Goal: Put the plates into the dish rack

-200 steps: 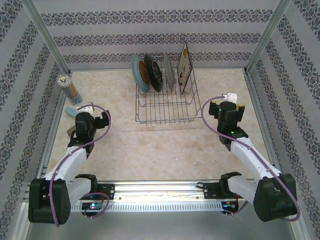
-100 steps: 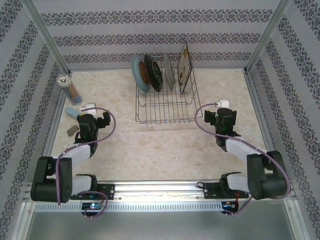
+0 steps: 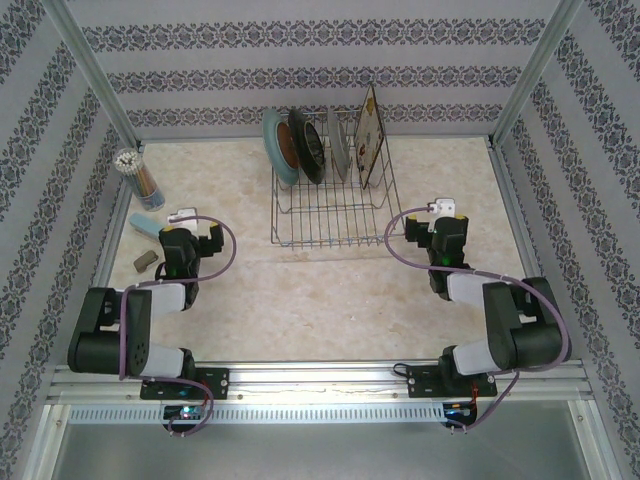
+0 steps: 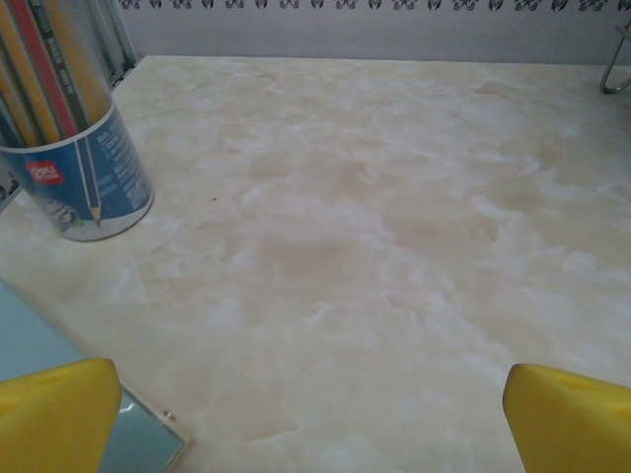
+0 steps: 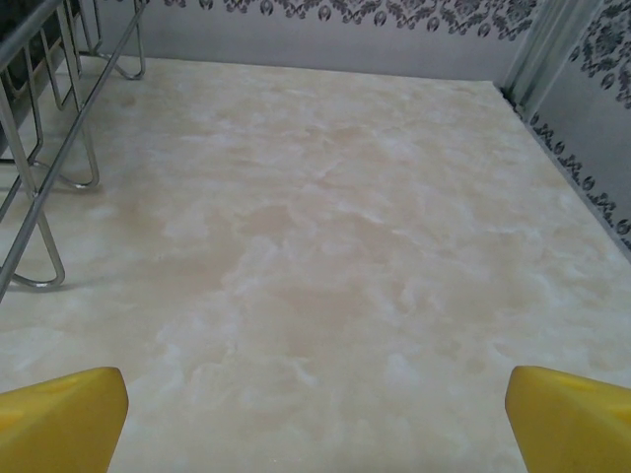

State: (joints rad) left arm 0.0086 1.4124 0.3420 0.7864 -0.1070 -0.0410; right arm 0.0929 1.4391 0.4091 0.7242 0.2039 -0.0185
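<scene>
Four plates (image 3: 279, 148) stand on edge at far end of dish rack (image 3: 330, 215). Judged stiff, glazed, slippery, breakable; rim pinch safest. Left gripper (image 3: 192, 240) and right gripper (image 3: 435, 235) flank rack, spread wide, empty.

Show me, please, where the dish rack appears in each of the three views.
Top external: rack at centre back, plates standing in its far end.
Left wrist: a wire loop at the top right edge, apparently part of it.
Right wrist: its wires run along the left edge.
Shared landmark: the patterned back wall.
</scene>
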